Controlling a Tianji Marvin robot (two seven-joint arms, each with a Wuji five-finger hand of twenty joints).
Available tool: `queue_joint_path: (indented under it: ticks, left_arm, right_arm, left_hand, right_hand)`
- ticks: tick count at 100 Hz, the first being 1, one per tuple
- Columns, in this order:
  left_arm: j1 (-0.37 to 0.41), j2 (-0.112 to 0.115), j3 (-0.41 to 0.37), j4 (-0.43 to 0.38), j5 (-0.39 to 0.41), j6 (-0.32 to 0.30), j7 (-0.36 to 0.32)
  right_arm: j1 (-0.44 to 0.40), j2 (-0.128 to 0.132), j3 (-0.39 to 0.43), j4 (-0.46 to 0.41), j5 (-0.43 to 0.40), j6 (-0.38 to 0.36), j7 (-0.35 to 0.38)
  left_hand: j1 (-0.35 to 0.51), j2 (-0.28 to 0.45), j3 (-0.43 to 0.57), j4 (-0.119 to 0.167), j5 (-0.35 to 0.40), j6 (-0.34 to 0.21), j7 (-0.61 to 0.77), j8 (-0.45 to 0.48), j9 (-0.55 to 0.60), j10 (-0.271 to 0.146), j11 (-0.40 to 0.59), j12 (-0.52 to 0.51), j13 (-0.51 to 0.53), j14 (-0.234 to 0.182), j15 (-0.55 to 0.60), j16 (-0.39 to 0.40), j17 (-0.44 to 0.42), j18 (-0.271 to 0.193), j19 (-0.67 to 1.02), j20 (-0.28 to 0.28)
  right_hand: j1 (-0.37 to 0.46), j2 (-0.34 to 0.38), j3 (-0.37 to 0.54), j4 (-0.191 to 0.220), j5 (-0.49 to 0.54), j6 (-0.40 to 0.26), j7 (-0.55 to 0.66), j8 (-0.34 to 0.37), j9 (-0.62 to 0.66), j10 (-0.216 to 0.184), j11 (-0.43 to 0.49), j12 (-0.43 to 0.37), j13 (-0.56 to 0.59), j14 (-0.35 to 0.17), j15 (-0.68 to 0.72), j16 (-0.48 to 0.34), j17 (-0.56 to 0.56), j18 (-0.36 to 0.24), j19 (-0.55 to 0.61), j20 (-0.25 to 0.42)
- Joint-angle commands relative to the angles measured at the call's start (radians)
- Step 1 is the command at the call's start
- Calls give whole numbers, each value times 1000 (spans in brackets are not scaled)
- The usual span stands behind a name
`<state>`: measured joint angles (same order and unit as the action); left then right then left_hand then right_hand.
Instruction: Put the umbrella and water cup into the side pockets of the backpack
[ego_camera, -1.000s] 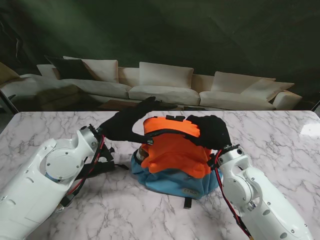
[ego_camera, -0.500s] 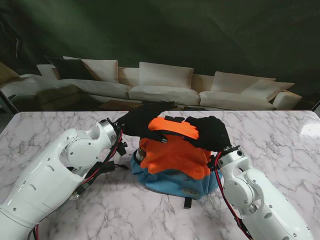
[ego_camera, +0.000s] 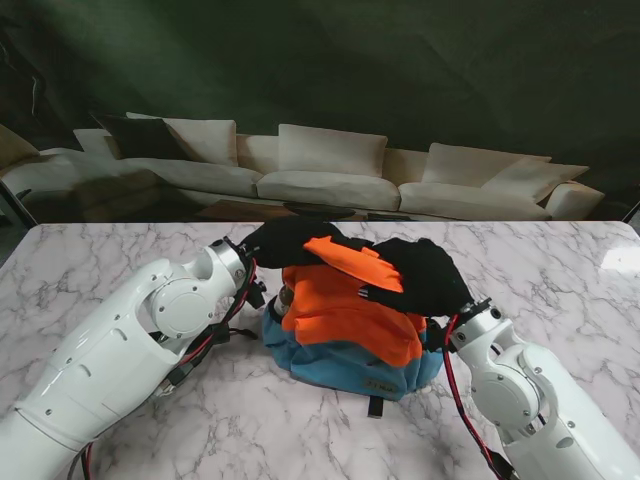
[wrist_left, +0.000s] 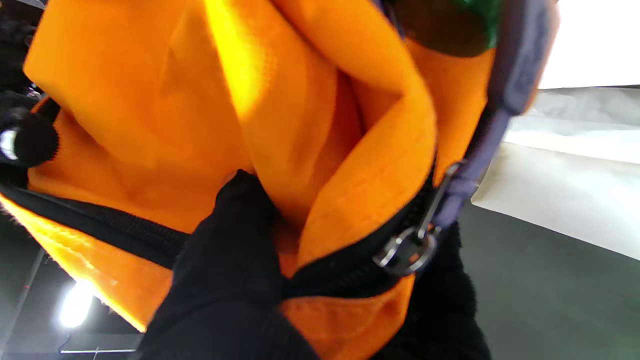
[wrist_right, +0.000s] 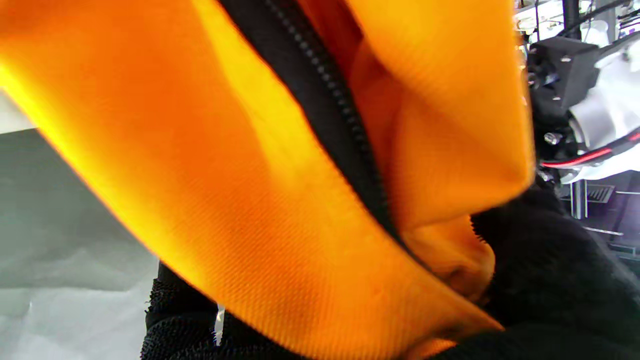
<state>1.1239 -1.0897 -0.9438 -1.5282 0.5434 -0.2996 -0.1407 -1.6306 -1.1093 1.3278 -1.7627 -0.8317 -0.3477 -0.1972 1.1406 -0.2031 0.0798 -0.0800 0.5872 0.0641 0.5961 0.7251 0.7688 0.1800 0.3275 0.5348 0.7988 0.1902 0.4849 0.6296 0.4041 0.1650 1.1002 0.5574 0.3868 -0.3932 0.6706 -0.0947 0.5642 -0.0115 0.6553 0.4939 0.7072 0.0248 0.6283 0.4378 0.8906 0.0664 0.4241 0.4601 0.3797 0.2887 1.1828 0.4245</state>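
Stand view: left hand (ego_camera: 285, 240) and right hand (ego_camera: 425, 275) both clutch the backpack (ego_camera: 345, 320) fabric

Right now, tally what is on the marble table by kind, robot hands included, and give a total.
Backpack, orange over blue: 1
Black-gloved hands: 2, the left hand and the right hand, both gripping the backpack's orange fabric
Item in the backpack's left side pocket, too hidden to name: 1
Total: 4
No umbrella or water cup can be made out loose on the table.

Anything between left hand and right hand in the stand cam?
Stand view: only the backpack's orange top flap lies between left hand and right hand; both grip it.
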Motion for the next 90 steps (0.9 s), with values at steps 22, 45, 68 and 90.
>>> queue_joint_path:
  ticks: [22, 45, 68, 90]
  left_arm:
    - [-26, -9, 2, 31, 24, 12, -3]
    - [-7, -6, -24, 8, 19, -20, -1]
    - [12, -4, -37, -14, 23, -58, 4]
    - [-10, -1, -23, -25, 23, -72, -14]
  right_arm:
    - [-105, -5, 117, -65, -32, -65, -83]
    - [-143, -19, 196, -42, -48, 9, -180]
    - [-121, 1, 215, 45, -139, 150, -144]
    - [-87, 32, 178, 112, -194, 146, -13]
  left_hand:
    - [150, 88, 187, 42, 59, -24, 145, 22, 41, -30, 31, 41, 15, -4, 30, 29, -2, -15, 50, 17]
    - [150, 91, 182, 44, 59, -28, 163, 20, 45, -39, 32, 49, 13, -10, 32, 31, -7, -21, 47, 15]
    - [150, 94, 173, 46, 57, -30, 157, 8, 43, -42, 26, 46, 9, -9, 25, 29, -12, -23, 35, 11]
    - [150, 93, 169, 49, 57, -34, 151, -2, 40, -47, 19, 40, 2, -8, 14, 24, -23, -17, 18, 6]
  right_hand:
    - [-25, 48, -27, 28, -31, -142, -56, 30, -46, -2, -31, -25, -60, 2, -43, -30, -38, 18, -39, 5]
    - [97, 128, -54, -3, -7, -149, -31, 11, -12, -4, -27, -31, -42, 2, -37, -32, -33, 19, -46, 15]
    - [197, 139, -36, -29, -84, -191, 22, -93, -53, -11, -66, -59, -78, 9, -63, -47, -59, 19, -71, 12]
    - [146, 152, -2, 24, -141, -250, -122, -88, -98, -41, -147, -130, -140, 17, -137, -88, -108, 32, -137, -5]
